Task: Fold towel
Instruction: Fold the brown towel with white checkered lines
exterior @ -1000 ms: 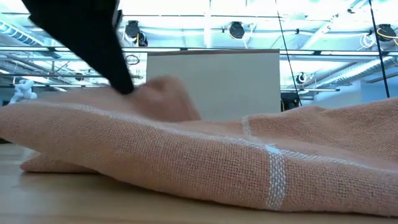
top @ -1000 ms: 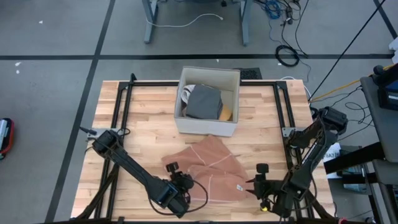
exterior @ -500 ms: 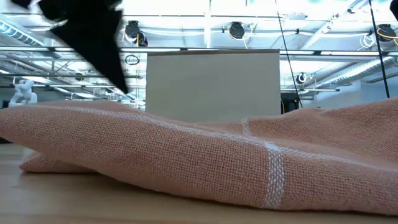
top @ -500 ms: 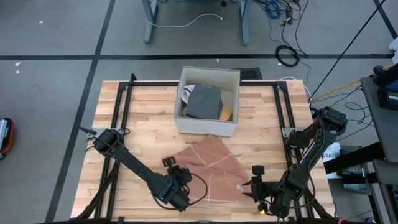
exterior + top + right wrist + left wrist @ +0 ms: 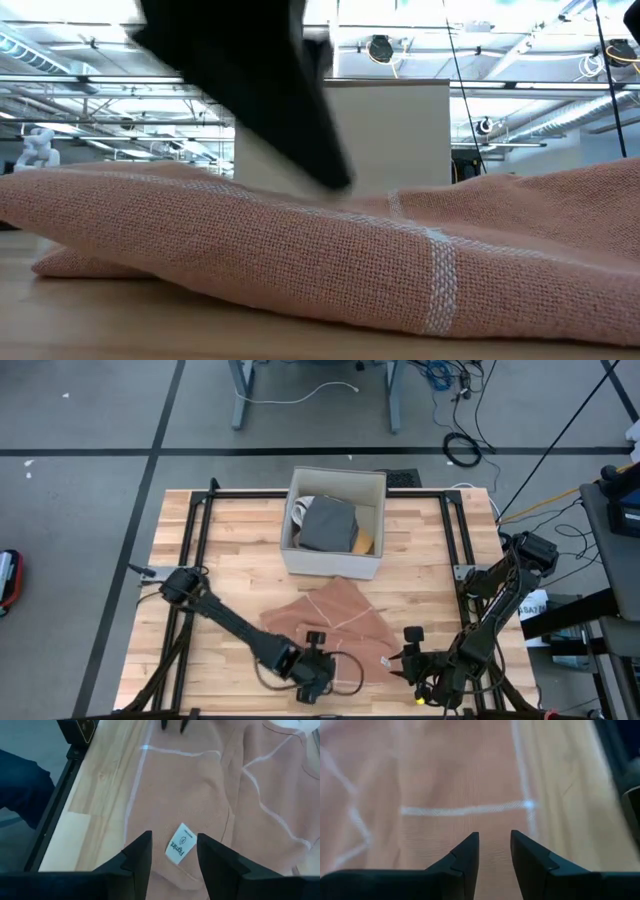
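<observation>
Inspection finds 1 salmon-pink woven towel with thin white stripes (image 5: pixel 335 630) lying crumpled and partly folded on the wooden slatted table (image 5: pixel 240 550), near the middle of its front edge. Behind it, toward the back edge, stands 1 open white cardboard box (image 5: pixel 335 520) holding a grey folded cloth (image 5: pixel 328 523).

Step in hand, as judged: approach for a grasp on the towel's front edge. Neither arm holds cloth yet. The left tool (image 5: pixel 318 672) hovers over the towel's front edge; in its wrist view the 2 fingers (image 5: pixel 465 857) stand a little apart, with only striped fabric showing in the gap, nothing clamped. The right tool (image 5: pixel 415 660) sits at the towel's front right corner; its 2 fingers (image 5: pixel 137 855) are likewise apart and empty, framing 1 small white sewn label (image 5: pixel 179 844) on the towel's hem.

Next move, as judged: each tool needs to descend onto a separate front corner and close on a single layer, then lift together toward the back edge. The bunched layers risk an uneven pinch.

Count: 2 arms, 1 towel, 1 box.
</observation>
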Tool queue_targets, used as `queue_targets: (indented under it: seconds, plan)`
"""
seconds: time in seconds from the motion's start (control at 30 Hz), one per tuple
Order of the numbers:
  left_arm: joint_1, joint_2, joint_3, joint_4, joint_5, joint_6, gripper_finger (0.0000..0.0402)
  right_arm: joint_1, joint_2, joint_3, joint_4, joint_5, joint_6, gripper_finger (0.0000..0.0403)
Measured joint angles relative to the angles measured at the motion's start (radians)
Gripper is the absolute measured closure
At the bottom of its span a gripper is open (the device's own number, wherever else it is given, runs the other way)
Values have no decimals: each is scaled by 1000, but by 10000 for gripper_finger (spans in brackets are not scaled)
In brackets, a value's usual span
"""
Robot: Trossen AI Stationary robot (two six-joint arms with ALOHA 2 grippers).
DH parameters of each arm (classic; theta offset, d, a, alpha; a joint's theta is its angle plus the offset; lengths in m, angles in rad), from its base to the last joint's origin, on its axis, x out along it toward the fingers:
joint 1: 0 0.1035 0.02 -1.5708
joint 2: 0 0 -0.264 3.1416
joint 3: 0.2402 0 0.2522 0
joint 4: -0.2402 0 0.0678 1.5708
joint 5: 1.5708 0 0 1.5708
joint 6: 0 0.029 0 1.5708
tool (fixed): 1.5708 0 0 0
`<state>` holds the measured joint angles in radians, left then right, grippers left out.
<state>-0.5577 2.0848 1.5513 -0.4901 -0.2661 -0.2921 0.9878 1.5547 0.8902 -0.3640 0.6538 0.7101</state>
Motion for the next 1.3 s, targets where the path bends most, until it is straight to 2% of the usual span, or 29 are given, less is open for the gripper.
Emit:
queue_targets:
  seconds: [0.07, 0.17, 0.5, 0.7, 0.87, 1.0, 1.13, 1.3]
  plan:
    - [25, 17, -21, 4, 69, 7, 285, 0, 0, 0, -1, -9, 2, 261]
    - [51, 32, -55, -36, 101, -11, 285, 0, 0, 0, -5, -34, 9, 261]
    - [30, 19, -65, -328, 89, -61, 285, -4, 4, 0, -96, -77, 80, 261]
    - [5, 7, -40, -389, 45, -62, 285, -26, 77, 0, -103, -85, 90, 261]
    - [-3, -33, 28, -335, -26, -30, 285, -59, 156, 0, -21, -70, 13, 261]
    - [10, -30, 74, -243, -73, 68, 285, -91, 192, 0, 94, -46, -86, 261]
    - [48, -30, 81, -66, -85, 158, 285, -126, 220, 0, 188, -58, -167, 261]
    - [100, -29, 81, 14, -65, 197, 285, -164, 258, 0, 249, -74, -221, 262]
